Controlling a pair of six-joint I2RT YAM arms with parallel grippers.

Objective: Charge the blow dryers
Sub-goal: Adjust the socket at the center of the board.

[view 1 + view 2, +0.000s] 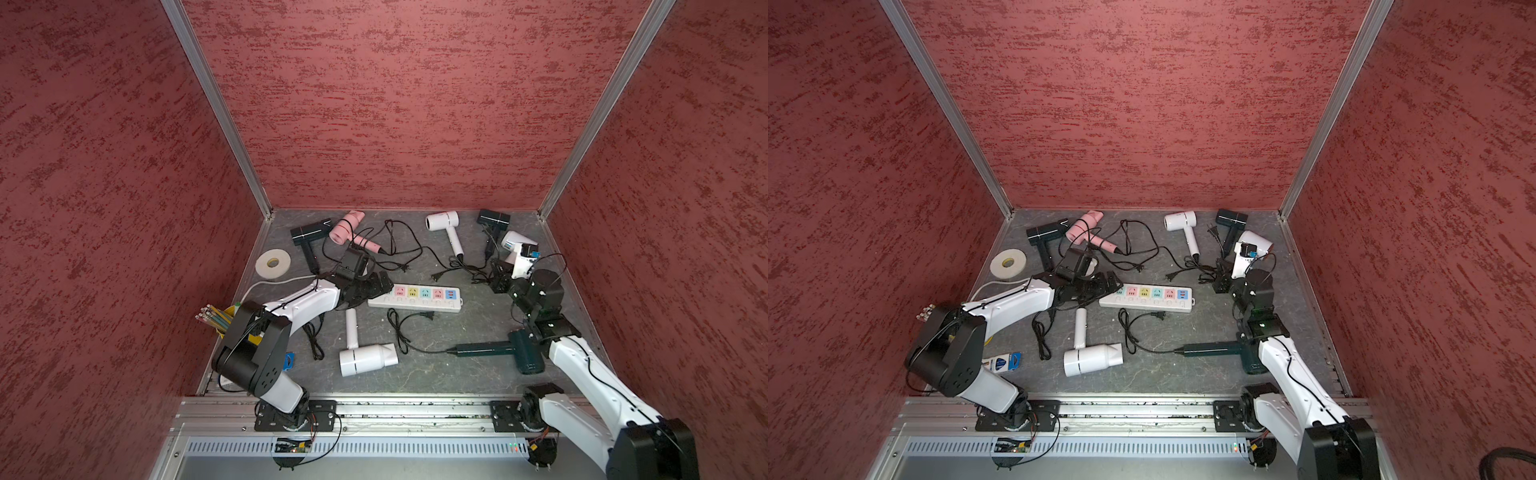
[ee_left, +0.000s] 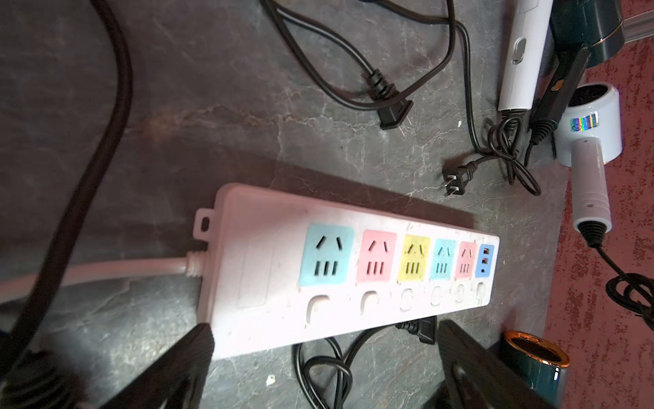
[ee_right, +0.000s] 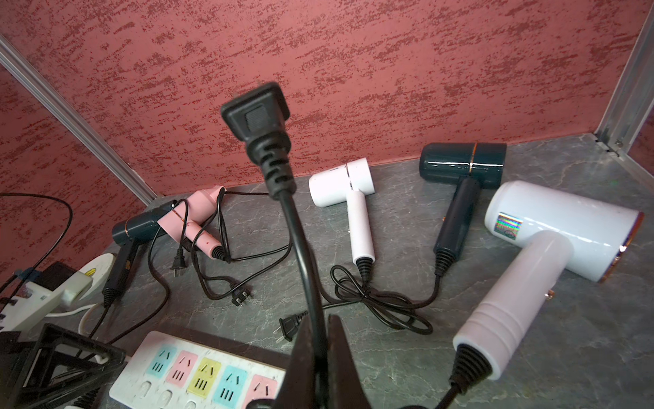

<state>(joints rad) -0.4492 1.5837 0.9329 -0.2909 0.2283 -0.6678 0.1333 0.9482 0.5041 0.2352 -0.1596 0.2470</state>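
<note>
Several blow dryers lie around a white power strip (image 1: 415, 298) with pastel sockets: a white one (image 1: 365, 359), a dark green one (image 1: 523, 353), a pink one (image 1: 347, 226), a black one (image 1: 309, 235), and three more at the back right (image 1: 442, 221). My left gripper (image 2: 325, 334) is open and low at the strip's cord end, its jaws wide apart along the strip's near edge. My right gripper (image 3: 320, 318) is shut on a black cord (image 3: 300, 240) to the right of the strip. The cord's plug (image 3: 255, 113) sticks up past the jaws.
A tape roll (image 1: 272, 262) lies at the left, with a cup of pencils (image 1: 216, 318) and a blue card (image 1: 289, 360) by the left arm's base. Loose cords and plugs (image 1: 428, 316) trail over the grey floor. Red walls close in three sides.
</note>
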